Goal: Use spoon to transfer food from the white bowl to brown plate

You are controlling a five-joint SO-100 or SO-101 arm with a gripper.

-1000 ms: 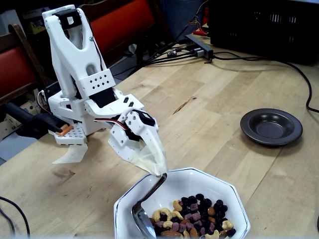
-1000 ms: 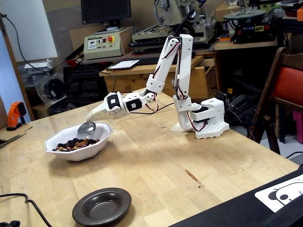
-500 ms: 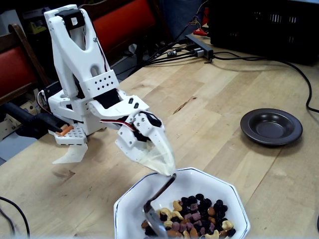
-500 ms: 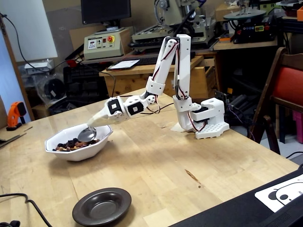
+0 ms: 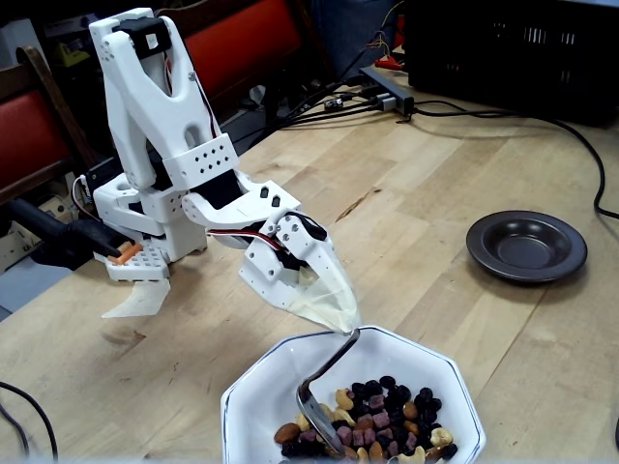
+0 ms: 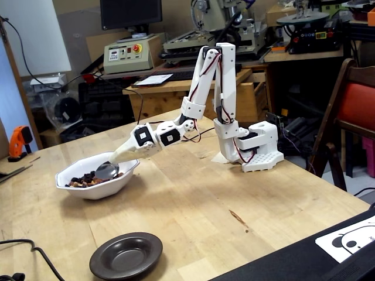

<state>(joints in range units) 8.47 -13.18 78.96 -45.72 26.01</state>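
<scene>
One glossy white bowl (image 5: 426, 362) with an octagonal rim sits nearest the lens in a fixed view, on the pale, grained wooden bench (image 5: 406, 203), and holds the food (image 5: 382, 420): tan almonds, pale cashews, dark raisins and small purplish cubes heaped toward its near side. The spoon (image 5: 324, 387), shiny metal with a slim curved handle, slants down into the bowl, its oval tip at the edge of the mix. Just above the rim the jaws (image 5: 340, 319) are closed on the top of the spoon's handle, their cream-coloured tips tapering to a point. Behind them rises the arm (image 5: 164, 106), white plastic with perforated plates and red and black wires. Further off, to the right in this view and well apart from the bowl, lies the brown plate (image 5: 527, 245), round, shallow, dark and shiny, with nothing in it.
</scene>
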